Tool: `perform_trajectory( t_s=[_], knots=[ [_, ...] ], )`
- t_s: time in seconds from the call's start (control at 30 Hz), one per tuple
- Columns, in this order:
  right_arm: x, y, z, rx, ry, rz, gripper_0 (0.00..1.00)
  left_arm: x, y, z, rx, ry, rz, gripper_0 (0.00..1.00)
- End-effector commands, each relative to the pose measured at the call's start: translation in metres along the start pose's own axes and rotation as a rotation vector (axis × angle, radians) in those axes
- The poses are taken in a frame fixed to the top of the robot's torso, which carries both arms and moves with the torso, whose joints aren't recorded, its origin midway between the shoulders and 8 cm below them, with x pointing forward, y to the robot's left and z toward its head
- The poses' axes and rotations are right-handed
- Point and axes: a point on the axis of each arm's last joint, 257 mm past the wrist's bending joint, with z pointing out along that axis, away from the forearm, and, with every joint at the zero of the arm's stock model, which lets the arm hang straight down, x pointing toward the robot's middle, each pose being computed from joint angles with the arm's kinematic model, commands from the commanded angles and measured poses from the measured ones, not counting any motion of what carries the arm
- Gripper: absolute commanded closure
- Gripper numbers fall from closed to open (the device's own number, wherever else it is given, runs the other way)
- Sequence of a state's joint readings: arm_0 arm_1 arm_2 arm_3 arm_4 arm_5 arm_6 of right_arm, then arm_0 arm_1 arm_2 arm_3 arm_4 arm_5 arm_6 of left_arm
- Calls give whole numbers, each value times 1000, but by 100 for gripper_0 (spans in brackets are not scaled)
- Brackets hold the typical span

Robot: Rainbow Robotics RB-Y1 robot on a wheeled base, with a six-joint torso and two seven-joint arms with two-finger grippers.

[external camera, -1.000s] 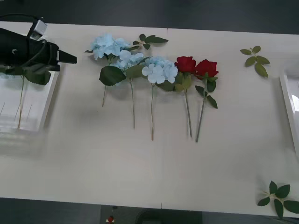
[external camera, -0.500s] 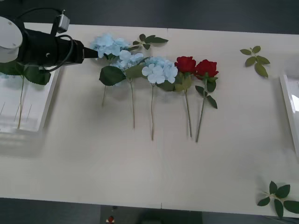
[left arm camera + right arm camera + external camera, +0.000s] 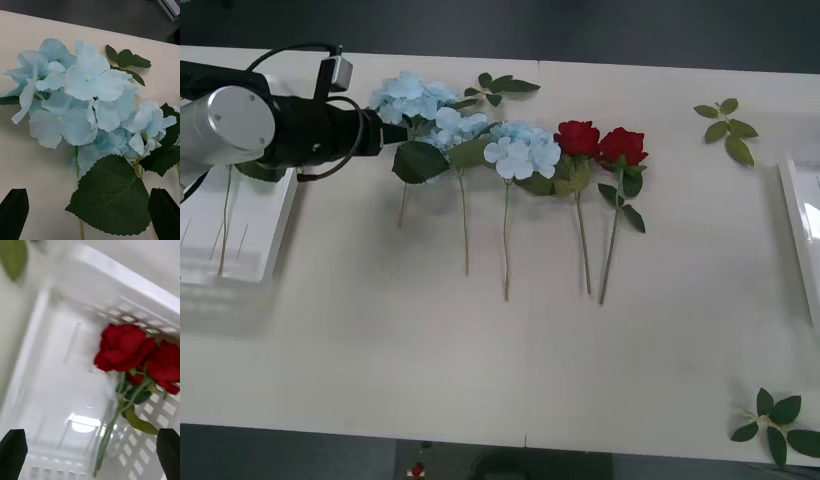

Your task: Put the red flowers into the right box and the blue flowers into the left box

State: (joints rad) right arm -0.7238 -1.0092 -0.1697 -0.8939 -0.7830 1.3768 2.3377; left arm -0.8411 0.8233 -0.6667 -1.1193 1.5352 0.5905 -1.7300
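Three blue hydrangeas (image 3: pixel 445 125) lie near the worktop's far edge, and the left end effector (image 3: pixel 388 131) has swung over from the left box (image 3: pixel 275 235) to the leftmost bloom, fingers spread, ready for its next pick. Two red roses (image 3: pixel 600 145) lie beside them; the right end effector (image 3: pixel 90 453) hangs released over the right box (image 3: pixel 123 288), where two roses (image 3: pixel 131 350) lie.

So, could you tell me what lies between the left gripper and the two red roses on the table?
In the front view, three blue flowers lie between the left gripper and the two red flowers, beside one another, stems toward the robot.
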Motion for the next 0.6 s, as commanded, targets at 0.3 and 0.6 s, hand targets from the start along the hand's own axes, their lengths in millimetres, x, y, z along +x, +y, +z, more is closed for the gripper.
perform_trajectory(
  t_s=[0.3,0.6],
  knots=[
    [-54,128,-52,-160,56,178,1,-34,7,27,-73,-106,8,8],
    [-79,237,-34,-254,6,346,0,-41,11,46,-113,-130,-17,8]
  ],
)
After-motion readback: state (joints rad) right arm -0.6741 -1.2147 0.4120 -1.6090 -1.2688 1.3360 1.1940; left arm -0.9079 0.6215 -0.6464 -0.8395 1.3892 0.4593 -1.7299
